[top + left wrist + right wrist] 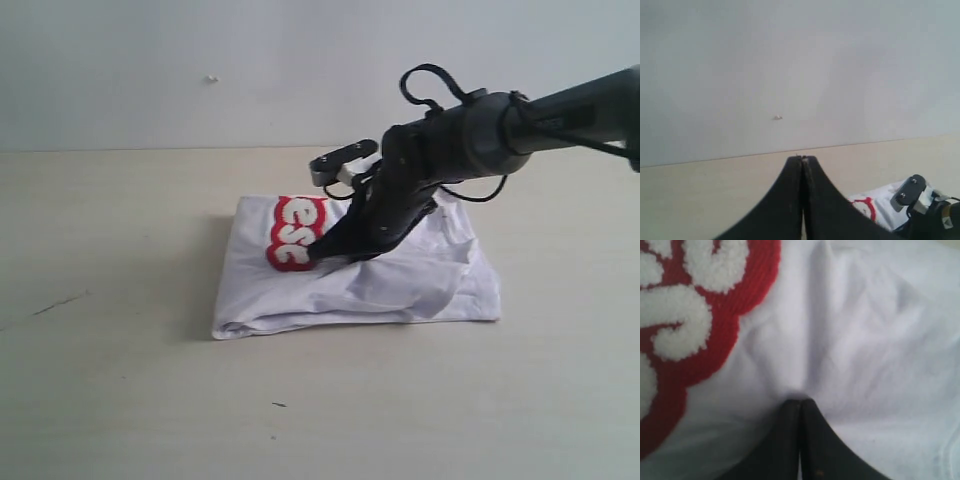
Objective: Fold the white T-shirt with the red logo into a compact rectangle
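The white T-shirt (400,285) lies folded into a rough rectangle on the tabletop, its right part rumpled. Part of the red logo (295,232) with fuzzy white letters shows on top at the left. My right gripper (322,256) comes down from the right and is shut on nothing, its tips at the shirt's cloth just beside the logo. In the right wrist view the white T-shirt (865,340) puckers toward the closed tips of the right gripper (800,401), with the red logo (690,330) close by. My left gripper (801,159) is shut on nothing, held off the shirt (880,197).
The pale wooden table (120,380) stretches around the shirt, with a small dark speck (278,404) near the front and a faint scratch (55,304) at the left. A plain light wall (200,70) stands behind.
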`<act>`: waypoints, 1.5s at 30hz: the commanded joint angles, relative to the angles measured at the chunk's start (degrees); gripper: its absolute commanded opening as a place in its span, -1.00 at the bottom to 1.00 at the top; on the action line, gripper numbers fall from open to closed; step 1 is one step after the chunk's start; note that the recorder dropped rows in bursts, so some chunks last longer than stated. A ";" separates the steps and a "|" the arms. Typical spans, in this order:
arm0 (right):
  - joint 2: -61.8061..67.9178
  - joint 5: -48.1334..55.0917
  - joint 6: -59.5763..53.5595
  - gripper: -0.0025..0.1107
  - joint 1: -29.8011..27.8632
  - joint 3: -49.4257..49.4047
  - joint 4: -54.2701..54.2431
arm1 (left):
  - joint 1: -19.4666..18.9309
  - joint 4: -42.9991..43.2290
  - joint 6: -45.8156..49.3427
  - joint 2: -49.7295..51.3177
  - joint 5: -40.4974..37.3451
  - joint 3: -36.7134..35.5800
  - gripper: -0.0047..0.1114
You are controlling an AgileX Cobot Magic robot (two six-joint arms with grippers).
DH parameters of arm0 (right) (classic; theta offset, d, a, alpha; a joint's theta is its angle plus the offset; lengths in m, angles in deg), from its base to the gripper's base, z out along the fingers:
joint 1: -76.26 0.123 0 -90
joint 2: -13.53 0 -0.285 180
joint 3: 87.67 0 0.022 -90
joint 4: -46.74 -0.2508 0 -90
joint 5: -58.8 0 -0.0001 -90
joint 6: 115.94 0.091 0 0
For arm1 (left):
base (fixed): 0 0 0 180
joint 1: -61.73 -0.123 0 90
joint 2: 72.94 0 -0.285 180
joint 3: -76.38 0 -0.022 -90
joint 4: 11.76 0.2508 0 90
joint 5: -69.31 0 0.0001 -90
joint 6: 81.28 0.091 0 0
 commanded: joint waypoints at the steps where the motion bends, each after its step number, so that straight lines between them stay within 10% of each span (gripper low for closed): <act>1: 2.20 5.94 -0.42 -0.96 5.09 2.97 -8.74 | -0.06 -1.10 -0.45 -0.87 0.68 -0.29 -0.92; 15: -7.37 7.35 1.05 -0.96 6.66 6.40 -5.75 | -0.06 -0.98 0.94 -6.90 1.77 -1.86 -0.92; 45: -92.80 -24.97 0.25 -0.96 6.66 -49.41 -4.86 | -0.06 -0.47 1.21 -39.31 22.93 -21.88 -0.92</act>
